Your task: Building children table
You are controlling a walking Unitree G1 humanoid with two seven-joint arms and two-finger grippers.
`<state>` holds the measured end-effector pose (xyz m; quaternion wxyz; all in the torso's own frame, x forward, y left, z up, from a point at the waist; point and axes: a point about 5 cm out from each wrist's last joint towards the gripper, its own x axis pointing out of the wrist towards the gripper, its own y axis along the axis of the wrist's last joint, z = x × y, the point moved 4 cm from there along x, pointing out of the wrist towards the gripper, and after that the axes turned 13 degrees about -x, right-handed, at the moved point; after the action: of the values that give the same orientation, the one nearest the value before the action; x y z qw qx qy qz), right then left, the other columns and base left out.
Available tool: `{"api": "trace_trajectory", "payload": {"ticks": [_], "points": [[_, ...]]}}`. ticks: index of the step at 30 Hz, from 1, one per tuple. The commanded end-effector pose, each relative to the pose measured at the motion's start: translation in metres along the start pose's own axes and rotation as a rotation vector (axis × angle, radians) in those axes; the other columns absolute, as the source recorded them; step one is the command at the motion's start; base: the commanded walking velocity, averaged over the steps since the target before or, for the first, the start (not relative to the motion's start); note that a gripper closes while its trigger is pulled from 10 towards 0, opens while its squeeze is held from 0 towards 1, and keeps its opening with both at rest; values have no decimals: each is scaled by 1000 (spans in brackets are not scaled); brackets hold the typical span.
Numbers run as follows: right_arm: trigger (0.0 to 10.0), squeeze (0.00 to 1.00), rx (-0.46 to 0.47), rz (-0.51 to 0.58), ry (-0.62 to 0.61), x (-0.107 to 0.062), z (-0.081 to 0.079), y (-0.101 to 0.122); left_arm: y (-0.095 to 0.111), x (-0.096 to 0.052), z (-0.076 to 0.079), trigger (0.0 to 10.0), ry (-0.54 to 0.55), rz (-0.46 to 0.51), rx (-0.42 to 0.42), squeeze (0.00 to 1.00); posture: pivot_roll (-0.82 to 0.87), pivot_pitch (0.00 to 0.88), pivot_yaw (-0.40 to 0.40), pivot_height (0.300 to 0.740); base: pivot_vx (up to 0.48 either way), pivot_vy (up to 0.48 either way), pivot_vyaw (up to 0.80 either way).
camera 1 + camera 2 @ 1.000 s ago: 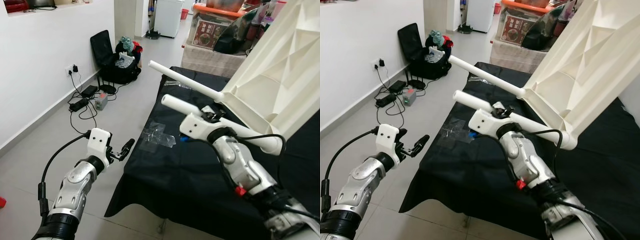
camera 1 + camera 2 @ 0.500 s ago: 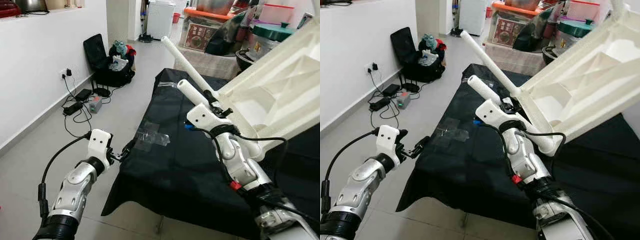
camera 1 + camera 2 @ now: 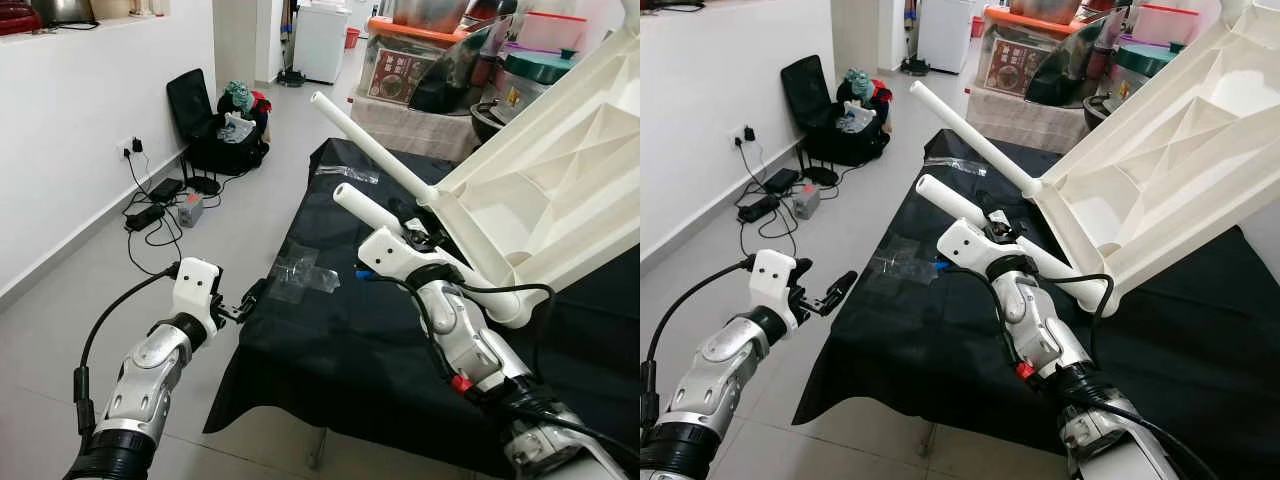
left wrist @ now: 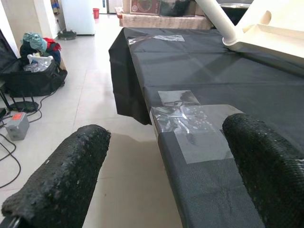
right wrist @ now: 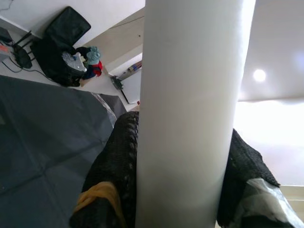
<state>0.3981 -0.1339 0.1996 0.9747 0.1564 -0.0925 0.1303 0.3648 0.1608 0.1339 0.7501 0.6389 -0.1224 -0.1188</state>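
From the left eye view, a white plastic children's tabletop [image 3: 560,190], ribbed on its underside, is tilted up over a table draped in black cloth [image 3: 330,340]. Two round white plastic legs stick out of its corners: the far leg [image 3: 375,150] points up and away, and the near leg [image 3: 440,255] runs across the right gripper [image 3: 415,232], which is clenched around it just beyond the white wrist housing. The left gripper [image 3: 245,300] hangs off the table's left edge above the pale tiled floor [image 3: 130,290], grasping nothing. Strips of clear tape are stuck flat on the cloth near that edge. On the floor by the white wall sit a black open suitcase [image 3: 215,125] and a tangle of black cables and chargers [image 3: 160,200].

The right eye view shows the same arrangement: the right gripper [image 3: 990,228] holds the near leg well away from where it joins the tabletop's corner, and the left gripper [image 3: 835,290] is well apart from the table parts.

In the left wrist view, the left gripper's two black fingers [image 4: 61,175] stand spread wide with only air between them, the cloth's edge and the clear tape [image 4: 190,123] beyond. The far leg's base and the tabletop corner [image 4: 266,33] hover over the cloth further on.

In the right wrist view, the near white leg [image 5: 190,109] rises between the black fingers [image 5: 118,171], which press against it on both sides.
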Motion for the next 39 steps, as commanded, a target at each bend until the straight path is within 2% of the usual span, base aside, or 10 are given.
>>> {"api": "trace_trajectory", "payload": {"ticks": [1,5,8,11,32,33,35,36,37,39], "points": [[0,0,-101,-32,85,-6,-15,-15,0,-1,0,10000,-4,-3,6,0,92,0,-160,740,0,0,0],[0,0,-170,-15,93,-9,-20,-16,-1,-2,0,10000,-3,-4,7,0,93,0,-158,740,0,0,0],[0,0,-170,-15,93,-9,-20,-16,-1,-2,0,10000,-3,-4,7,0,93,0,-158,740,0,0,0],[0,0,-223,-19,113,-14,-28,-24,0,-2,0,10000,-2,-4,11,0,94,0,-158,740,0,0,0],[0,0,-198,-54,144,-17,-41,-33,1,-1,0,10000,-4,-3,17,0,98,0,-157,740,0,0,0],[1137,0,-195,-56,144,-17,-42,-34,2,-1,0,10000,-4,-3,16,0,98,0,-157,740,0,0,0],[1137,0,-194,-59,144,-17,-42,-34,2,-1,0,10000,-4,-3,16,0,98,0,-157,740,0,0,0],[4863,0,-188,-67,136,-17,-41,-35,2,-1,0,10000,-4,-3,16,0,98,0,-157,740,0,0,0],[10000,0,-184,-78,130,-16,-40,-36,2,-1,1,10000,-5,-3,16,0,98,0,-157,740,0,0,0],[10000,0,-181,-84,125,-15,-40,-37,2,-1,1,10000,-5,-3,16,0,97,0,-155,740,0,0,0]]}}
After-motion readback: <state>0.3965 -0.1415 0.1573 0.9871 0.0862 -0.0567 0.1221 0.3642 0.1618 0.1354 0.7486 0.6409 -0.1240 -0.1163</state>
